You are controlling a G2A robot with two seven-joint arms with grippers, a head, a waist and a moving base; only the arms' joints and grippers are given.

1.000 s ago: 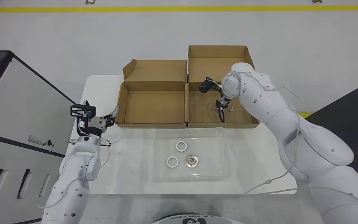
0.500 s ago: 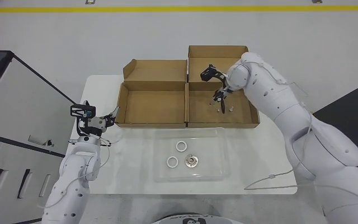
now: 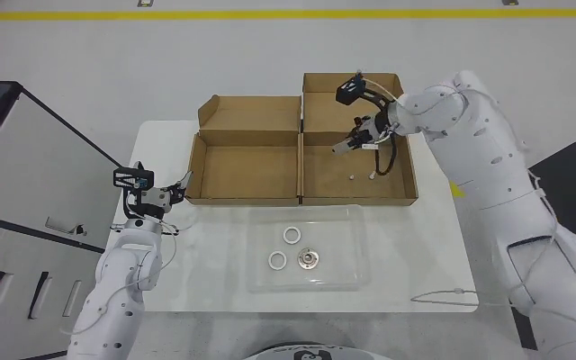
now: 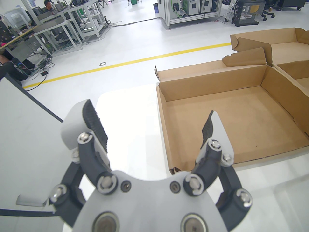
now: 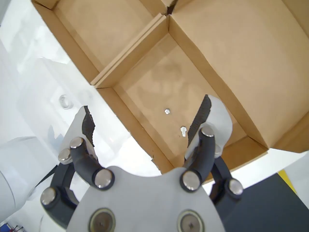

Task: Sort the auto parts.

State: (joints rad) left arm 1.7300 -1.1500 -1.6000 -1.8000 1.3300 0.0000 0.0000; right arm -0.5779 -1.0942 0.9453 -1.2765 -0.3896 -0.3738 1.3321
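Note:
Two small silver bolts (image 3: 350,178) (image 3: 370,175) lie on the floor of the right cardboard box (image 3: 324,184); the right wrist view shows them as bolts (image 5: 167,111) (image 5: 183,130). My right gripper (image 3: 344,146) (image 5: 146,103) hangs open and empty above that box. In the clear tray (image 3: 351,216) at the table's front lie two white rings (image 3: 292,235) (image 3: 277,261) and a round metal part (image 3: 309,259). My left gripper (image 3: 180,184) (image 4: 149,112) is open and empty over the table, beside the left box's (image 3: 247,173) outer corner.
The left box (image 4: 236,126) has nothing inside. Both boxes have raised lid flaps (image 3: 252,112) at the back. The white table (image 3: 207,261) has free room left of the tray. A dark partition edge (image 3: 54,117) stands to the far left.
My right gripper has risen out of the right box and swung toward its back, uncovering the two bolts on the box floor. The left arm has not moved.

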